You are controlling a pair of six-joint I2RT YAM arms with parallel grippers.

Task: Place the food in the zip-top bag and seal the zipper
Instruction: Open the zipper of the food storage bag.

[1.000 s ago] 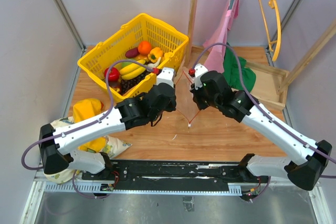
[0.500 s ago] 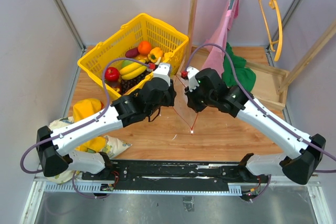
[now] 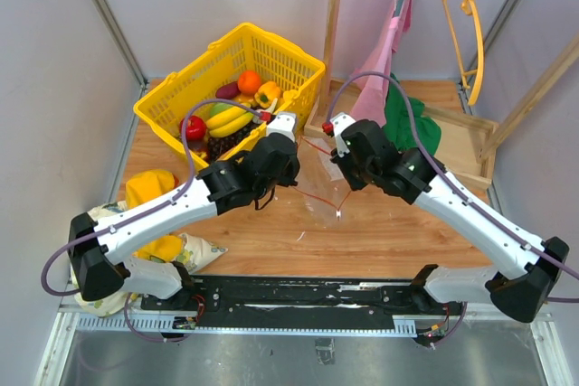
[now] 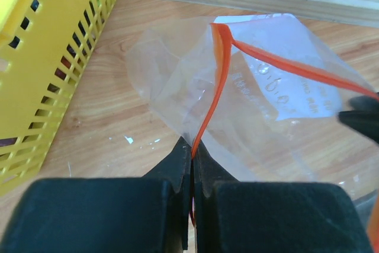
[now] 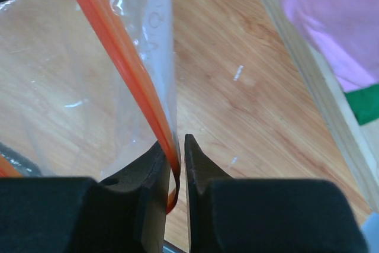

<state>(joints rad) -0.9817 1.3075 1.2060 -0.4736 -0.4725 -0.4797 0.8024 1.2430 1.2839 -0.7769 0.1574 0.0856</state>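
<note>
The zip-top bag [image 3: 322, 189] is clear and crinkly and hangs between my two grippers above the wooden table. Its red zipper [image 3: 317, 196] is spread into two strips, so the mouth stands open. My left gripper [image 3: 297, 144] is shut on one zipper strip [image 4: 208, 106], seen pinched in the left wrist view [image 4: 192, 151]. My right gripper [image 3: 336, 158] is shut on the other strip [image 5: 127, 69], held at its fingertips [image 5: 176, 147]. The food lies in the yellow basket: red apple [image 3: 192, 127], bananas [image 3: 226, 119], orange [image 3: 249, 80], pepper [image 3: 267, 94], grapes [image 3: 226, 142].
The yellow mesh basket [image 3: 298, 65] stands at the back left, close to the left gripper. A wooden rack [image 3: 457, 146] with pink and green cloths and a yellow hanger [image 3: 475, 33] fills the back right. A yellow-patterned cloth bundle [image 3: 154, 192] lies front left.
Both grippers have drawn a little apart since half a second ago. The bag's mouth is spread wider and the bag sits lower over the table.
</note>
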